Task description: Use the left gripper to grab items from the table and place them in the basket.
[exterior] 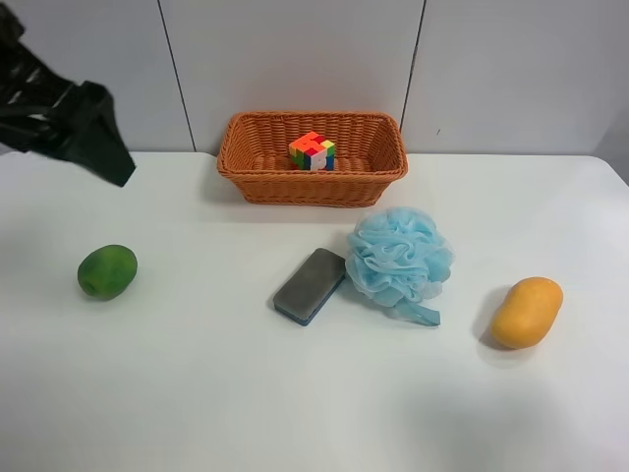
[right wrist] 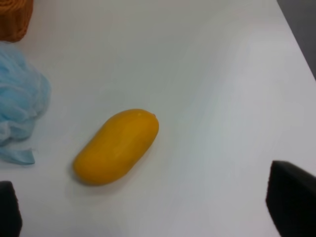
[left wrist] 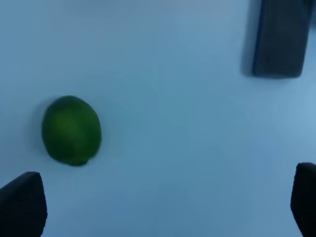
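The wicker basket (exterior: 312, 177) stands at the table's back and holds the multicoloured puzzle cube (exterior: 313, 151). The green fruit (exterior: 107, 271) lies at the left, the grey-blue sponge (exterior: 310, 285) in the middle, the light-blue pouf (exterior: 399, 258) beside it, and the mango (exterior: 527, 312) at the right. My left gripper (exterior: 93, 138) hangs high at the back left, open and empty. Its view shows the green fruit (left wrist: 71, 130) and the sponge (left wrist: 279, 37) far below its fingertips (left wrist: 22, 205). My right gripper (right wrist: 150, 205) is open and points toward the mango (right wrist: 117, 146).
The white table (exterior: 197, 393) ends at a grey panelled wall behind the basket. The right wrist view shows part of the pouf (right wrist: 19, 106), a corner of the basket (right wrist: 15, 17) and the table's edge (right wrist: 296, 37) beyond the mango.
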You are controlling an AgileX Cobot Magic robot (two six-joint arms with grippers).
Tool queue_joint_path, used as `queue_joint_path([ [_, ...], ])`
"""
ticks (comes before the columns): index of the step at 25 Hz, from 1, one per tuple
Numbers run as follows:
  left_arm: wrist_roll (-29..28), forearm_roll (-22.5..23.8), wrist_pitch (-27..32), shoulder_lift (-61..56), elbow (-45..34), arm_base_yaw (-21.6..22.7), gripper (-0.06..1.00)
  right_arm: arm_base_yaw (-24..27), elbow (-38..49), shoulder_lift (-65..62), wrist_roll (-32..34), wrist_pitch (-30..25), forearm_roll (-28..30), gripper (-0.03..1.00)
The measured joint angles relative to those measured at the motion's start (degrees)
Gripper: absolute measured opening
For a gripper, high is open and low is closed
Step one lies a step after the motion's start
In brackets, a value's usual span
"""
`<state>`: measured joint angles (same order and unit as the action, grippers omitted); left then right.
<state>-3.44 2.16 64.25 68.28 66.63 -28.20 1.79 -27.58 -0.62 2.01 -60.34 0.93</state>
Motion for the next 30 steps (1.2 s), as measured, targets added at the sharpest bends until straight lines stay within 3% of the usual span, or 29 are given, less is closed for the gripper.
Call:
queue_joint_path([
  [14, -0.6, 1.4, 1.9, -33.4, -20.2, 0.4, 0.99, 0.0, 0.0, 0.0, 0.0, 0.0, 0.0, 0.99],
  [17, -0.6, 1.3, 1.9, -36.6, -22.5, 2.8, 0.99, 0.0, 0.0, 0.0, 0.0, 0.0, 0.0, 0.99],
  [23, -0.6, 0.0, 0.9, -46.4, -28.5, 15.6, 0.99, 0.0, 0.0, 0.0, 0.0, 0.0, 0.0, 0.99],
  [30, -0.1, -1.0, -2.7, -55.4, -36.3, 23.4, 0.99, 0.0, 0.0, 0.0, 0.0, 0.0, 0.0, 0.99],
])
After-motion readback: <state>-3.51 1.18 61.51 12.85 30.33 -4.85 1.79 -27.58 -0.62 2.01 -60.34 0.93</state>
